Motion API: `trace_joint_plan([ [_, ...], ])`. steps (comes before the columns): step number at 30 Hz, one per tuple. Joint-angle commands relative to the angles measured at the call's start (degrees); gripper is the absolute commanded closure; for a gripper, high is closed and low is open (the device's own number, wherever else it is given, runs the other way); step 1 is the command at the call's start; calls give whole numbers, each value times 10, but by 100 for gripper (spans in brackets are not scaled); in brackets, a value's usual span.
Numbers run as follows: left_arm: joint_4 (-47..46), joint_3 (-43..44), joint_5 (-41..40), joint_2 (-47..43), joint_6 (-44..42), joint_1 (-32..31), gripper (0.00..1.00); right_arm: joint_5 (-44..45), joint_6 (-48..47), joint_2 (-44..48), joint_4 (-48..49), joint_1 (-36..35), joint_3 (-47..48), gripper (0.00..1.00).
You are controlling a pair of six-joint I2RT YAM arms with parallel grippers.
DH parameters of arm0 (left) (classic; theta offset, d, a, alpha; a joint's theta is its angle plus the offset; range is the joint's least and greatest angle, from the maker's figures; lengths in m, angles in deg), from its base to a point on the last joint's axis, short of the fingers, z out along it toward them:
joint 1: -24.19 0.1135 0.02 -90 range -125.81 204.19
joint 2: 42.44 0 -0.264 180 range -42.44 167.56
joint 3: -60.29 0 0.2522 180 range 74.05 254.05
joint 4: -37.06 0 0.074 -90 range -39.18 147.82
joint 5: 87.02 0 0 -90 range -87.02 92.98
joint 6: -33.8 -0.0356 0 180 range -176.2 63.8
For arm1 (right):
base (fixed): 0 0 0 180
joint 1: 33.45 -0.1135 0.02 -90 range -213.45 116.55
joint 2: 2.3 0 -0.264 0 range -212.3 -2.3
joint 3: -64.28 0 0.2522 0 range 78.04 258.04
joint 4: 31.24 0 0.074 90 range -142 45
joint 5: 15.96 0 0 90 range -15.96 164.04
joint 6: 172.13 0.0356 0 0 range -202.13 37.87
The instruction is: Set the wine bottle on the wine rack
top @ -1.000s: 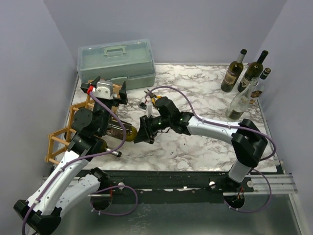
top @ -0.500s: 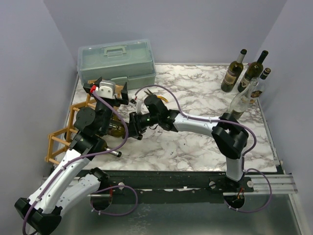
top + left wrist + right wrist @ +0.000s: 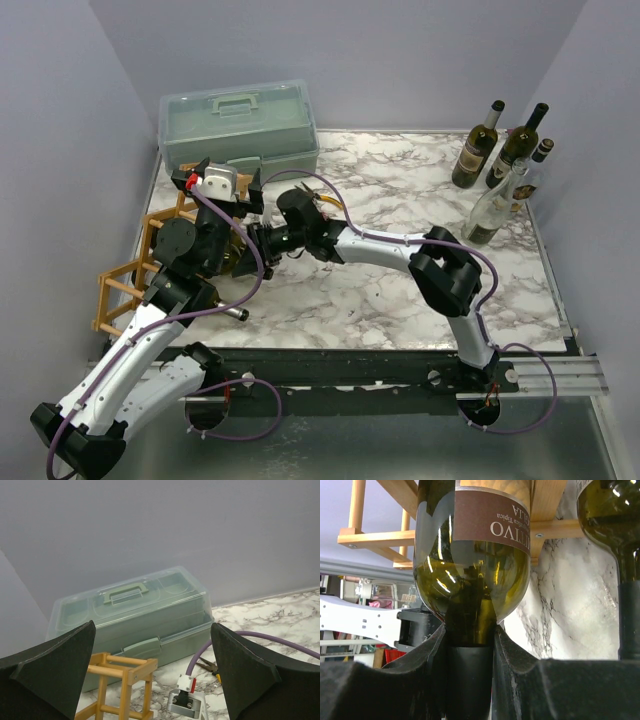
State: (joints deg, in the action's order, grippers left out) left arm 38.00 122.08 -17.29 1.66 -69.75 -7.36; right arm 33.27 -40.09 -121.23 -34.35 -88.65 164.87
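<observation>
White marble tabletop (image 3: 400, 290) carries a pale green plastic toolbox (image 3: 238, 125) at its far left corner and, along the left edge, the orange-tan wooden lattice wine rack (image 3: 118, 277). Your right gripper (image 3: 470, 645) clamps the neck of the dark green glass wine bottle (image 3: 472, 565), which lies among the rack's sticks. Your left gripper (image 3: 151, 630) gapes wide, empty.

We're seeing glossy dark green glass on the wine bottle (image 3: 472, 575), with a matt brown paper label (image 3: 490, 515). The wine rack (image 3: 375, 539) looks like smooth orange-tan wood, the toolbox (image 3: 135, 625) is translucent pale green plastic, the surface (image 3: 340, 300) has a white marble look with grey veins, and the fingers (image 3: 427, 652) of the right pincer (image 3: 470, 647) are matt black, kinda grainy.
</observation>
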Motion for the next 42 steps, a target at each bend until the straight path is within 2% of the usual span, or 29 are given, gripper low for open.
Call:
trace_joint_plan([
  [1, -14, -5, -12, 2, -3, 3, 1, -20, -2, -13, 85, -2, 60, 99],
  [16, -15, -5, -13, 4, -2, 3, 1, -12, -7, -92, 52, -3, 156, 99],
  [20, -16, -5, -13, 5, -1, 3, 1, -10, -2, -105, 50, -5, 166, 91],
  [35, -18, -6, -17, 4, 4, 3, 1, 7, -5, -98, 81, -11, 124, 47],
  [42, -18, -7, -18, 4, 3, 3, 1, 16, -28, -78, 51, -10, 112, 39],
])
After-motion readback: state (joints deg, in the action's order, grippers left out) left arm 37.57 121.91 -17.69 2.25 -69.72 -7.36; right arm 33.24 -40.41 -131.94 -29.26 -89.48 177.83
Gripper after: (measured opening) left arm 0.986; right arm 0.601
